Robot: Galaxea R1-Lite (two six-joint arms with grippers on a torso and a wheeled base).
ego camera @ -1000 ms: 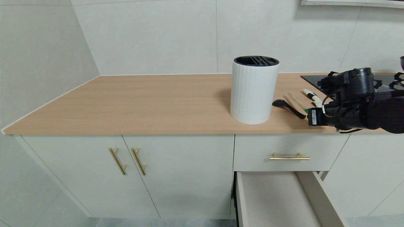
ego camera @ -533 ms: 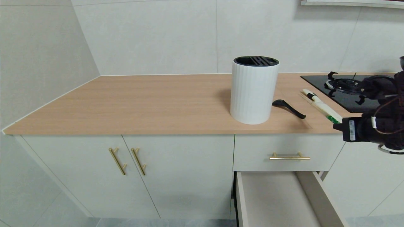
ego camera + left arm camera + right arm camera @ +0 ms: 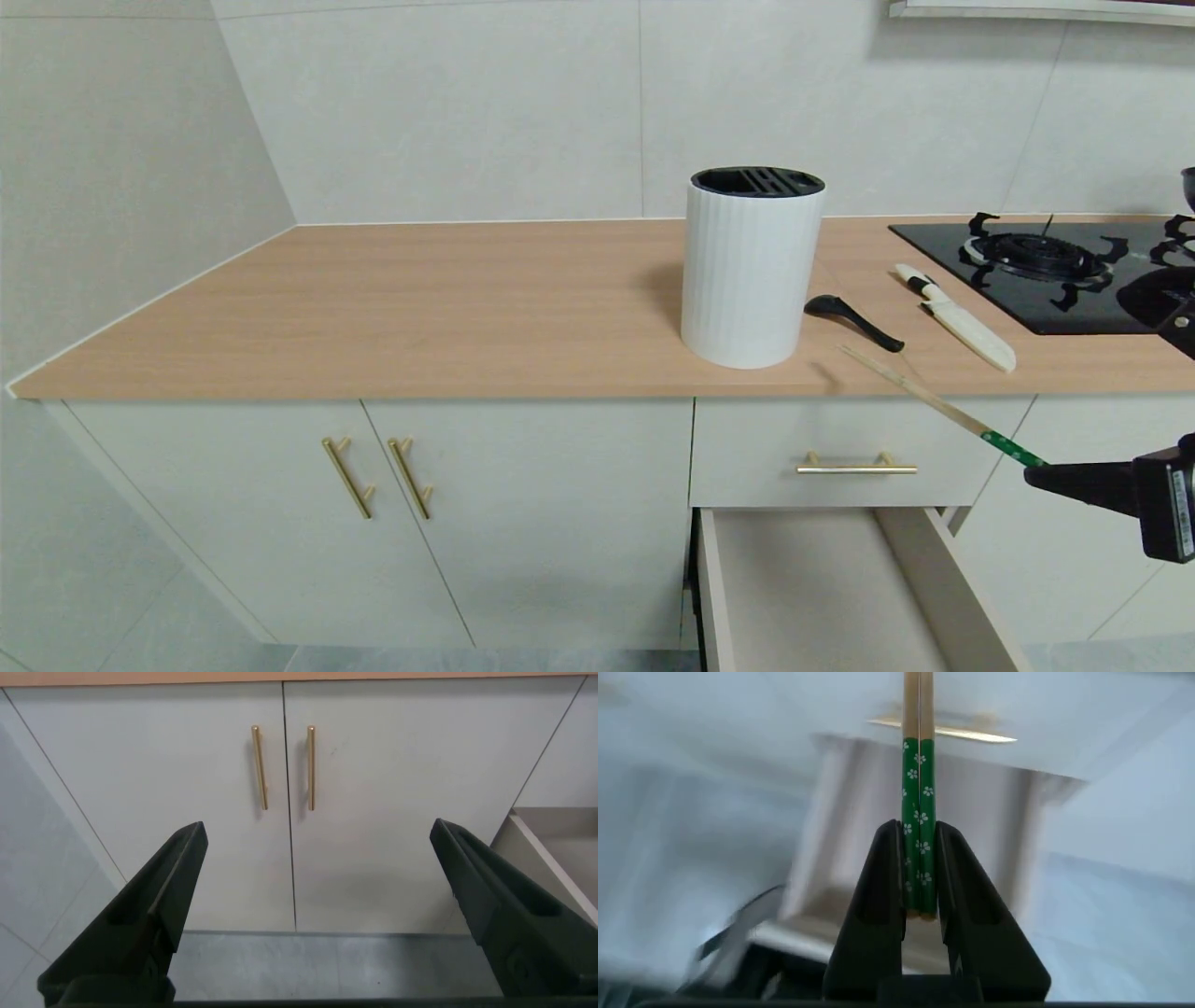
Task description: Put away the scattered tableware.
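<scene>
My right gripper (image 3: 1038, 471) is shut on a pair of wooden chopsticks (image 3: 924, 399) with green flowered ends, held in the air in front of the counter, above the open drawer (image 3: 840, 597). The right wrist view shows the chopsticks (image 3: 913, 812) pinched between the black fingers (image 3: 878, 891). A black spoon (image 3: 851, 320) and a white knife (image 3: 957, 316) lie on the wooden counter (image 3: 420, 308) right of the white ribbed holder (image 3: 752, 266). My left gripper (image 3: 318, 905) is open, low before the cabinet doors (image 3: 290, 803).
A black gas hob (image 3: 1036, 266) sits at the counter's right end. A shut drawer with a brass handle (image 3: 856, 465) is above the open one. Two cabinet doors with brass handles (image 3: 373, 476) are to the left.
My right gripper has lifted the chopsticks off the counter and carried them back toward me, past the counter's front edge toward the open drawer. Spoon and knife stayed put.
</scene>
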